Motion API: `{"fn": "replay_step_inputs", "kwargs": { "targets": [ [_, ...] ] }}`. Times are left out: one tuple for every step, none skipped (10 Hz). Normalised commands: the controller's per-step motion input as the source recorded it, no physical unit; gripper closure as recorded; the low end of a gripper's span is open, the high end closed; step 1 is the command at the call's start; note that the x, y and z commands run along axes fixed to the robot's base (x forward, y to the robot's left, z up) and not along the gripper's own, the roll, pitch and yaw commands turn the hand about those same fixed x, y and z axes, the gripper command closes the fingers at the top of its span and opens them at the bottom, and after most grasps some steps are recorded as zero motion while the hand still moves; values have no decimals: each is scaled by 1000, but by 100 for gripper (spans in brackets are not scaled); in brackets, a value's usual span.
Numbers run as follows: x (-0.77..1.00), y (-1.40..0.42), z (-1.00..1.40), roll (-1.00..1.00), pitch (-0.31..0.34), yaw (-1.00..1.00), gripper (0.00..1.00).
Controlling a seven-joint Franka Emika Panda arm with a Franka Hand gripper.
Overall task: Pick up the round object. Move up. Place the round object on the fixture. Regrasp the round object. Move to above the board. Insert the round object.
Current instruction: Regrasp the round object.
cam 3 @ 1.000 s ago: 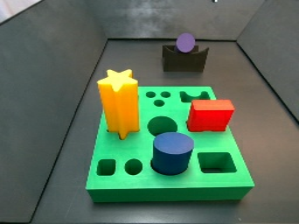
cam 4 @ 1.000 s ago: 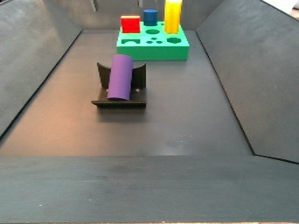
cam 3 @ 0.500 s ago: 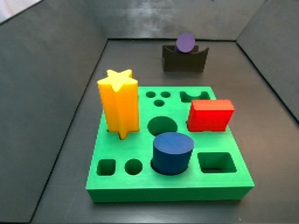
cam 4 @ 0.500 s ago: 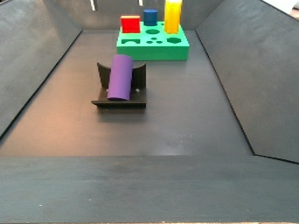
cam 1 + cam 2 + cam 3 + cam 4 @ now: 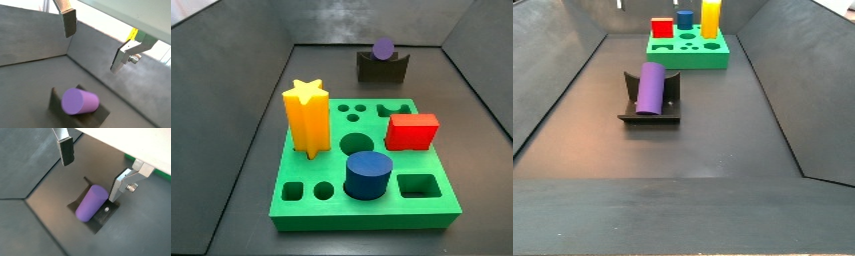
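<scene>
Currently the slim purple cylinder peg (image 5: 651, 87) lies on its side in the notch of the dark fixture (image 5: 649, 112), on the dark grey floor (image 5: 714, 130) of a grey-walled bin. Claw (image 5: 95, 170) hangs above the peg, fingers (image 5: 66, 152) apart, holding nothing. Bright green holed board (image 5: 365, 200) sits well apart, carrying yellow star, red and blue blocks.

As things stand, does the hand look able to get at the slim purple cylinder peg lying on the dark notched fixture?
Probably yes: the hand is open above the slim purple cylinder peg, which lies in the dark notched fixture with nothing over it.
</scene>
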Motion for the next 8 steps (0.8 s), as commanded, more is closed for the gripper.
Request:
{"fn": "replay_step_inputs", "kwargs": {
  "targets": [
    [98, -35, -17, 1000, 106, 75, 0],
    [107, -39, -21, 1000, 126, 88, 0],
    [110, -41, -21, 1000, 157, 116, 0],
    [110, -45, -21, 1000, 179, 145, 0],
    [110, -44, -23, 962, 191, 181, 0],
    [112, -45, -25, 778, 174, 199, 0],
    [115, -51, -25, 533, 142, 218, 0],
    [112, -45, -24, 360, 119, 223, 0]
  ]
}}
